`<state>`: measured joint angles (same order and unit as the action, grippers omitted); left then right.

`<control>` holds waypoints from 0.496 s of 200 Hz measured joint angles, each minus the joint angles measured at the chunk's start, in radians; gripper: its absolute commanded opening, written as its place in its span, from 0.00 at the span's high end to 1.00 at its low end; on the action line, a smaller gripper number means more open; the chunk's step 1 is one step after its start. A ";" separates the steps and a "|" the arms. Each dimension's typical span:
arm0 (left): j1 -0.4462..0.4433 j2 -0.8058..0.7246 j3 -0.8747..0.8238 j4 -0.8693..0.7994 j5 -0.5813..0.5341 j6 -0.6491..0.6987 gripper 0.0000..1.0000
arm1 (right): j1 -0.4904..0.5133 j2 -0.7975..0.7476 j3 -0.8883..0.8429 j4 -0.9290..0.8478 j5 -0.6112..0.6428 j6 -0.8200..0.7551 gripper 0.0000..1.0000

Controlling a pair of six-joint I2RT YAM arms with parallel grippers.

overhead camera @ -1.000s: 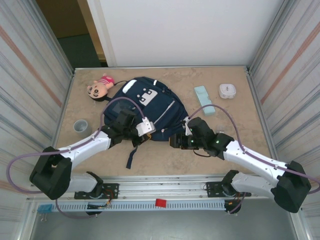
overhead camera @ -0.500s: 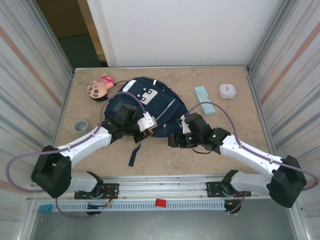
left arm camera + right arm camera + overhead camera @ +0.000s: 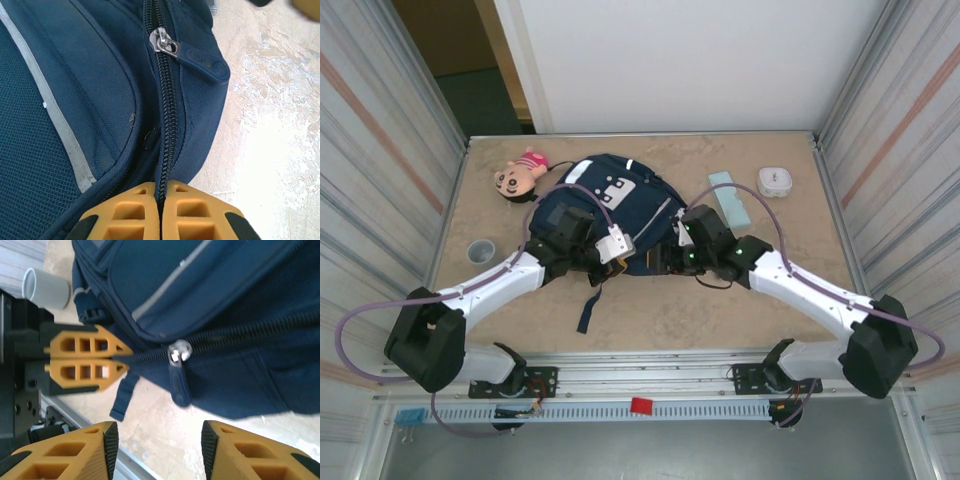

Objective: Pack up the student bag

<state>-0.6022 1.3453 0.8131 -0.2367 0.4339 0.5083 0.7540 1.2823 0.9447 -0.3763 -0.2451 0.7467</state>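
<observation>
The marbled table [image 3: 770, 300] carries the student bag [image 3: 610, 205], which lies flat at the middle of it, a little to the left, with its white patches facing up and a dark strap trailing towards my bases.

My left gripper [image 3: 160, 192] is pressed closed on the near edge of the bag, its yellow fingers meeting over the zipper track with the fabric pinched between them. My right gripper [image 3: 160, 440] is spread wide with nothing in it, hovering well above the table beside the bag's near edge.

A doll [image 3: 520, 175] lies at the bag's far left corner. A pale teal case [image 3: 730, 198] sits just right of the bag. A grey cup [image 3: 480, 251] stands well to its left.

The navy zipper pull [image 3: 178, 380] hangs off its metal slider ahead of my open right fingers, untouched.
</observation>
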 measured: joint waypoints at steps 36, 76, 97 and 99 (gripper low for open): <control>0.000 0.000 0.007 0.002 0.018 0.003 1.00 | 0.001 0.115 0.064 -0.002 0.043 -0.018 0.57; 0.000 0.000 0.008 0.000 0.020 0.005 1.00 | -0.001 0.203 0.105 -0.025 0.095 -0.048 0.74; 0.000 0.000 0.008 0.000 0.019 0.011 1.00 | -0.003 0.206 0.108 -0.036 0.122 -0.059 0.87; 0.000 0.000 0.008 0.001 0.019 0.011 1.00 | -0.003 0.206 0.108 -0.036 0.122 -0.055 0.87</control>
<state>-0.6022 1.3453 0.8207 -0.2359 0.4534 0.5198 0.7509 1.4887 1.0523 -0.4126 -0.1230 0.6914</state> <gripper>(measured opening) 0.066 0.176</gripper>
